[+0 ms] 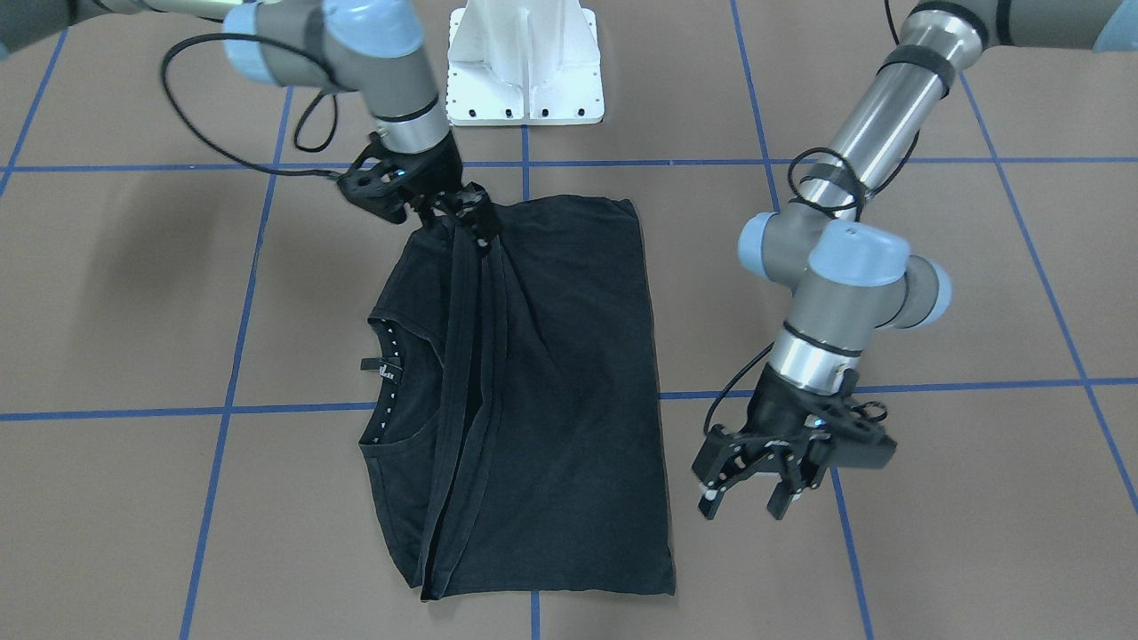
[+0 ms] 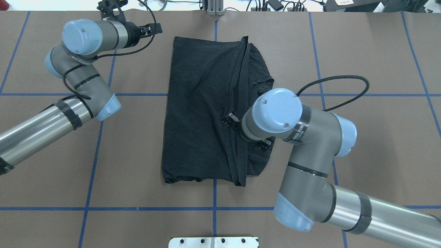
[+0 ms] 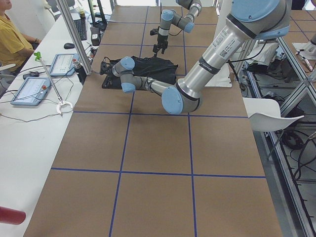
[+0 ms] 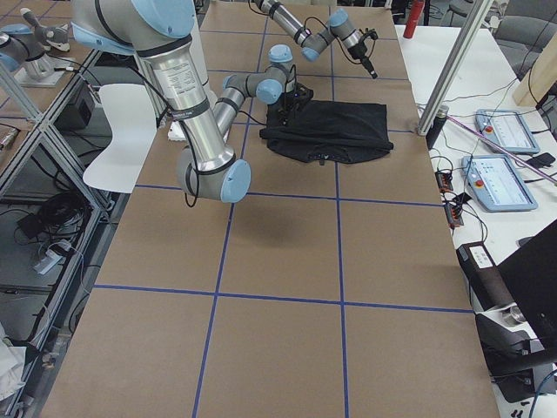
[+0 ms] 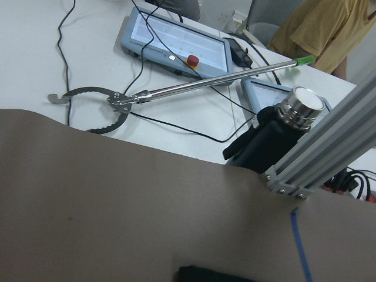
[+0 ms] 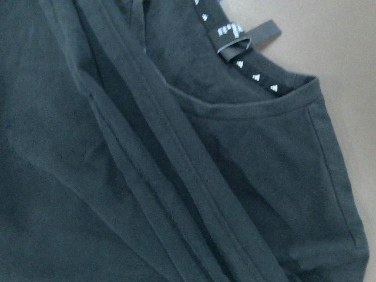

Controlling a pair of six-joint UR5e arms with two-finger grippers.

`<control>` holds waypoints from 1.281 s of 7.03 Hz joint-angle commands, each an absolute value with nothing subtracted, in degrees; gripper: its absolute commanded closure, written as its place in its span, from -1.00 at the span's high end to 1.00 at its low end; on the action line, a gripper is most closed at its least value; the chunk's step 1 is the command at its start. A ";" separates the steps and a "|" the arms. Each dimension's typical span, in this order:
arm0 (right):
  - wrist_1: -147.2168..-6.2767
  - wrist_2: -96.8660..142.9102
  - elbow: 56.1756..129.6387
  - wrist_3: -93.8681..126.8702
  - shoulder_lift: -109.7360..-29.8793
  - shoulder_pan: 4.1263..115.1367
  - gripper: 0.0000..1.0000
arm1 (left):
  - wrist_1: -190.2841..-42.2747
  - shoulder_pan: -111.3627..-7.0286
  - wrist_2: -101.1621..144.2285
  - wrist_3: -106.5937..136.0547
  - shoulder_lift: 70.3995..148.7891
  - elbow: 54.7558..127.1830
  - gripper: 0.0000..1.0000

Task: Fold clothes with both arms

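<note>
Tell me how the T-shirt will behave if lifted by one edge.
Probably floppy: the T-shirt lies in long pleats below the open right end effector. Likely light. A push would probably bunch it, not slide it: it lies wrinkled on the table.

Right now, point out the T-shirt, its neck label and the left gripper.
T-shirt (image 1: 569,356), front-facing view, middle of the folded-over panel.
neck label (image 6: 258,34), right wrist view, on its grey strip.
left gripper (image 1: 745,500), front-facing view, midway between its open fingers.
</note>
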State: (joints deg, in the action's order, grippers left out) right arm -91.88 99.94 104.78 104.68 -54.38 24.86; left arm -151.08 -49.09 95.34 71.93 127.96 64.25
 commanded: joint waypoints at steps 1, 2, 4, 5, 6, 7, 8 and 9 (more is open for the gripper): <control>-103.94 96.52 102.67 83.36 -48.88 18.57 0.67 | -150.56 -49.66 97.56 71.54 118.77 73.01 1.00; -105.98 95.11 101.26 72.71 -48.78 17.07 0.66 | -150.56 -49.75 97.56 71.54 117.26 74.08 1.00; -107.39 94.14 99.68 62.44 -48.78 16.26 0.29 | -150.56 -49.66 97.47 71.63 116.63 74.62 1.00; -107.40 93.87 99.15 60.92 -48.87 16.17 0.15 | -150.56 -49.66 97.47 71.63 116.63 74.62 1.00; -107.40 92.39 98.44 60.73 -48.69 15.21 0.14 | -150.64 -49.66 97.47 71.63 116.63 74.71 1.00; -107.40 92.29 98.44 60.73 -48.60 15.12 0.15 | -150.56 -49.66 97.47 71.63 116.63 74.71 1.00; -107.40 92.29 98.44 60.73 -48.60 15.03 0.14 | -150.64 -49.66 97.47 71.63 116.63 74.71 1.00; -107.40 92.20 98.44 60.73 -48.60 14.77 0.11 | -150.56 -49.66 97.47 71.63 116.63 75.14 1.00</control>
